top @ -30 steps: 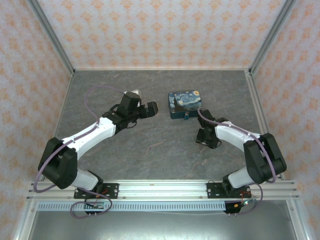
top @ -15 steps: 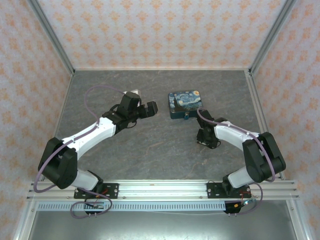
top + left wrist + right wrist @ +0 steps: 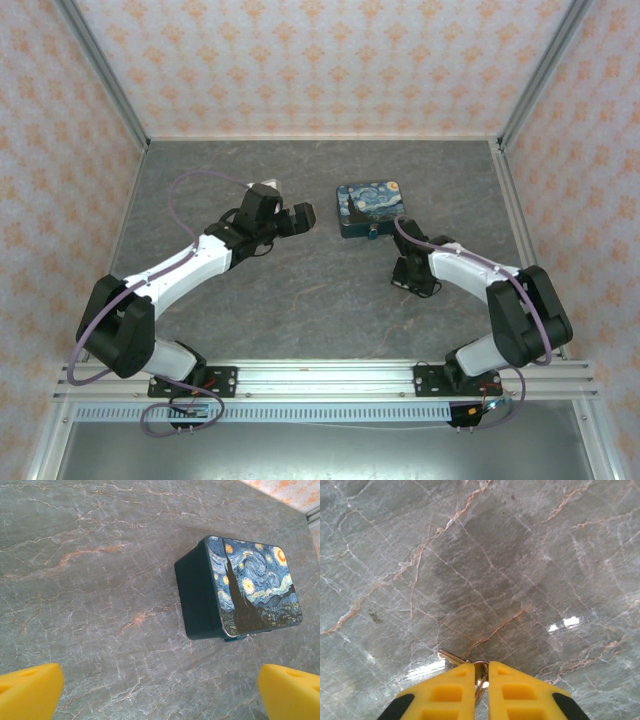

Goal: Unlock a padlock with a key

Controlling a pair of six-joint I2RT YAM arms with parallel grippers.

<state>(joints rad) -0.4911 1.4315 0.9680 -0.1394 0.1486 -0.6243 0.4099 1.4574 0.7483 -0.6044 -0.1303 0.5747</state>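
Observation:
The small teal padlock (image 3: 238, 638) peeks out from under the near edge of the starry-night box (image 3: 255, 587), mostly hidden; in the top view the padlock (image 3: 372, 236) is a light teal speck at the box front. A brass key (image 3: 451, 656) on a metal ring sticks out to the left between the yellow fingers of my right gripper (image 3: 481, 669), which is shut on it just above the marble table. My right gripper (image 3: 404, 282) points down, in front of the box. My left gripper (image 3: 306, 216) is open to the left of the box, its yellow fingertips (image 3: 31, 690) wide apart.
The starry-night box (image 3: 370, 207) stands mid-table toward the back. Grey marble tabletop (image 3: 300, 290) lies between the arms. Patterned walls and metal frame posts (image 3: 100, 70) close in the back and sides.
The right wrist has stayed in place with the key. The left arm and the box have not moved.

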